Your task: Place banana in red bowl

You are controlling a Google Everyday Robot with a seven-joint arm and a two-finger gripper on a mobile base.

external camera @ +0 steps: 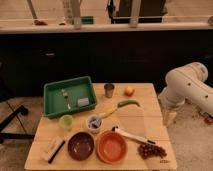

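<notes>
The banana (122, 106) lies in the middle of the wooden table (145, 120). It is yellow. It does not lie straight. Its long side runs from 8 o'clock up to 2 o'clock. The low end is just beside a small white bowl (94, 123). The high end points at the robot arm (190, 85).

The arm is big and white and comes in from the right side. The gripper (169, 116) hangs down at the end of it, just off the right edge of the table. I cannot tell if the gripper is apart or together. There is only one arm, so it must do the job.

From the gripper, the banana is at about 9 o'clock, a bit up, and well apart from it. I think the gripper must go left over the table and turn to cross the banana's long side.

Two bowls sit near the front edge, touching or almost touching. I think the orange-red bowl (111, 146) is the red one, not the dark bowl (81, 145) next to it, but I am not sure. It is at about 6 o'clock from the banana. A white spoon (132, 135) lies between them, off to the right.

I see no words or labels that I can read.
</notes>
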